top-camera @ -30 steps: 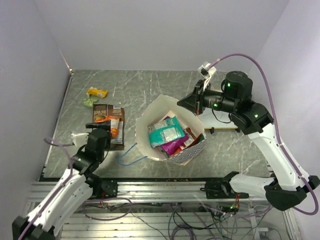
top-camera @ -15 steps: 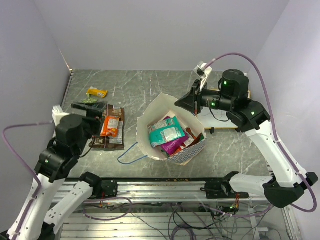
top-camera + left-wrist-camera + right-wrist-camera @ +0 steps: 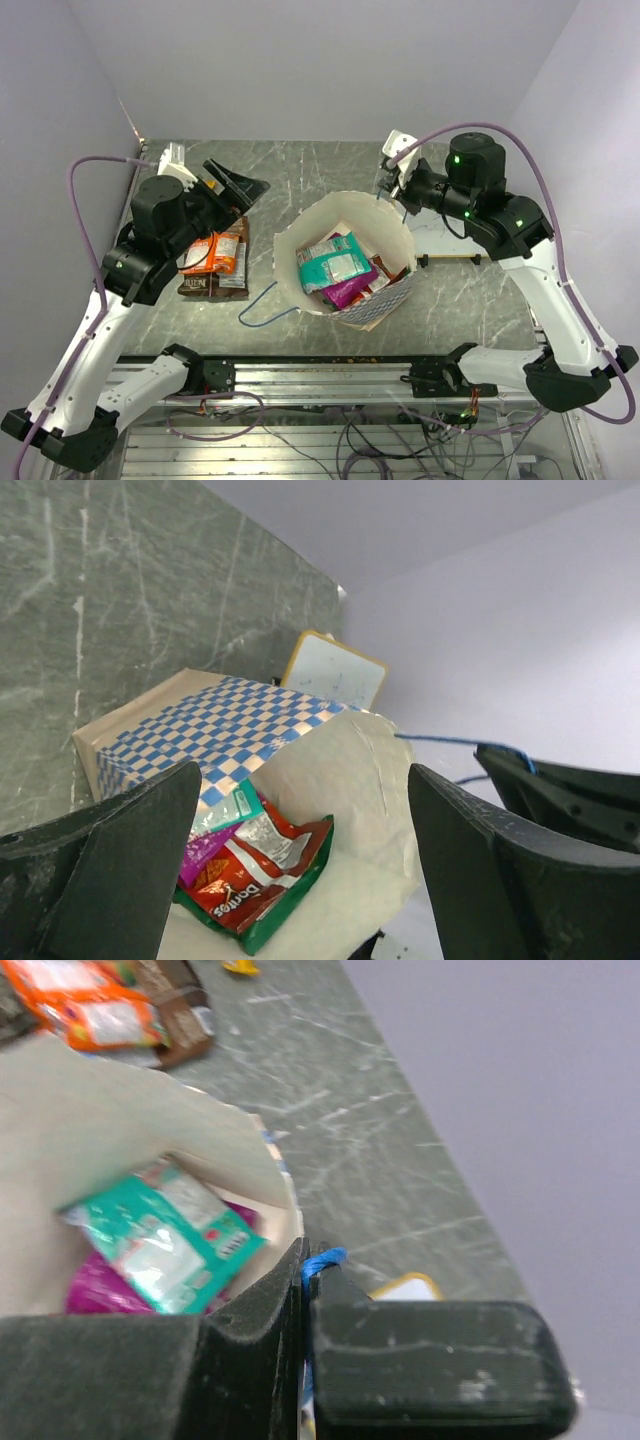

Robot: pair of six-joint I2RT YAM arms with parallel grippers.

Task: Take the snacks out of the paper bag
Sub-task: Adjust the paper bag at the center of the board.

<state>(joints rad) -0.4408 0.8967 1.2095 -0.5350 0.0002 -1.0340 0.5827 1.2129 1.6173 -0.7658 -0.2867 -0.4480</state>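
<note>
The cream paper bag (image 3: 345, 212), blue-checked at its base, gapes over a teal packet (image 3: 332, 266). The right gripper (image 3: 305, 1272) pinches its blue cord handle (image 3: 322, 1258), and the left gripper (image 3: 240, 188) is spread wide.

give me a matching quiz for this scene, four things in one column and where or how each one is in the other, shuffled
Things
1. teal packet
2. orange packets
3. left fingers
4. right fingers

Place or state
a. spread open, holding nothing
b. shut on a blue cord handle
c. lying on the table, left of the bag
d. on top of the pile inside the paper bag

Pairs: 1-d, 2-c, 3-a, 4-b
</note>
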